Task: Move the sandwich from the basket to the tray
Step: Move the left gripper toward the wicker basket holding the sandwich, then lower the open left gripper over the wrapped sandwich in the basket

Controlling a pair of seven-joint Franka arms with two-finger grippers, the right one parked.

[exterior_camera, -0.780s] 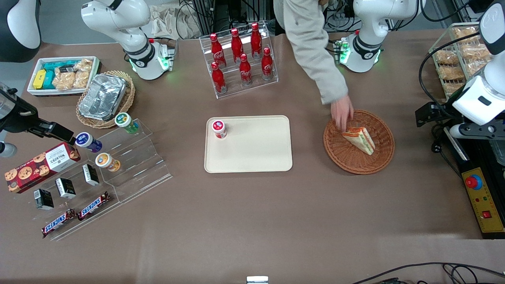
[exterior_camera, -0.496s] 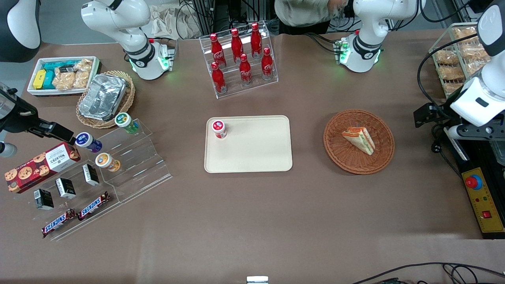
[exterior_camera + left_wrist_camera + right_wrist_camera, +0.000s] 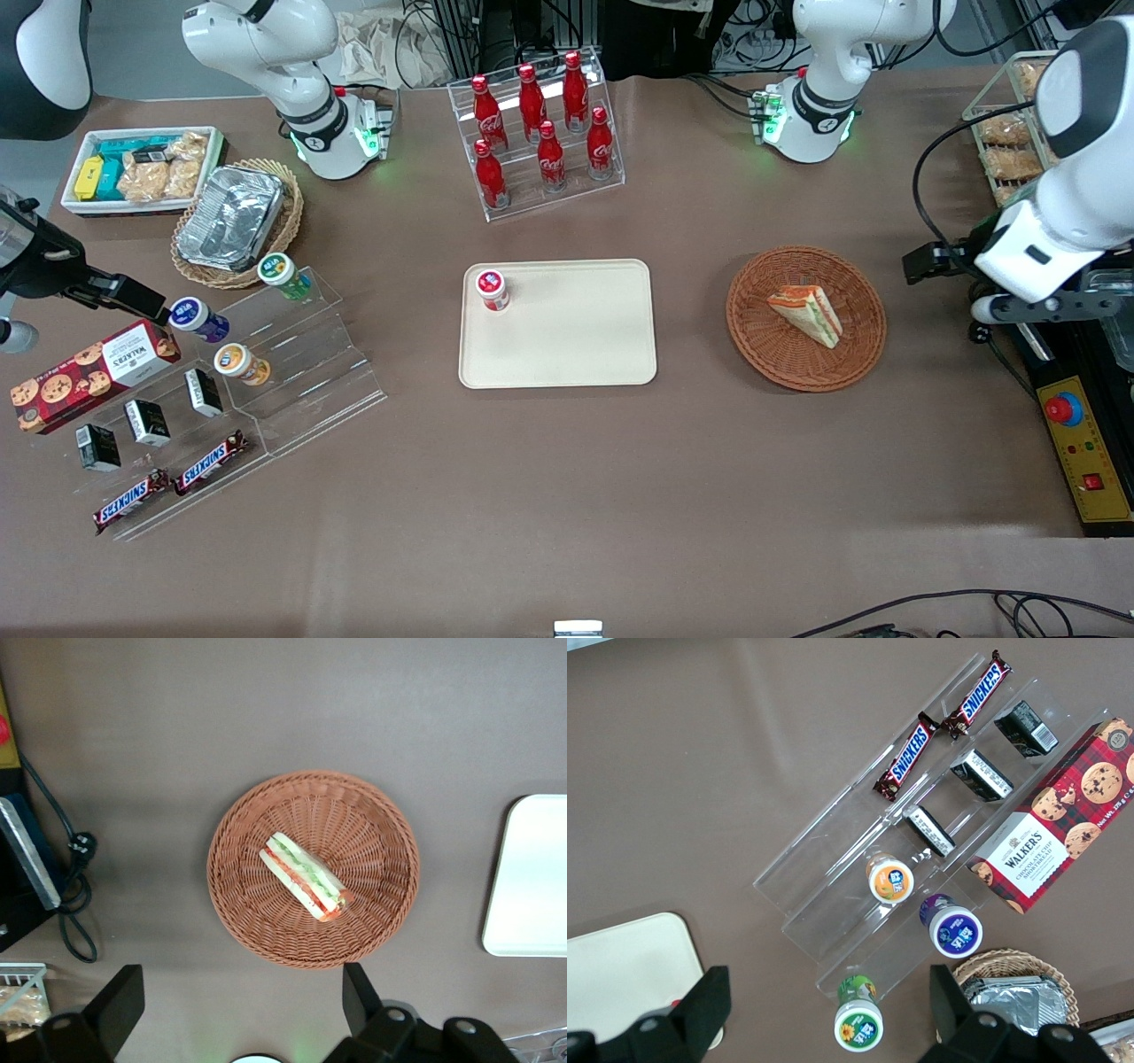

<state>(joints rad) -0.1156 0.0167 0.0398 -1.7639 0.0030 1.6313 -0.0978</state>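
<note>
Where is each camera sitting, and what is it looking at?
Front view: high above the table, looking down; both arms show, the gripper off toward the working arm's end.
Left wrist view: on the working arm, looking down at the sandwich in the basket; open fingers show.
Right wrist view: on the parked arm, over the snack bars.
Shared: front and left wrist views both show sandwich, basket, tray.
</note>
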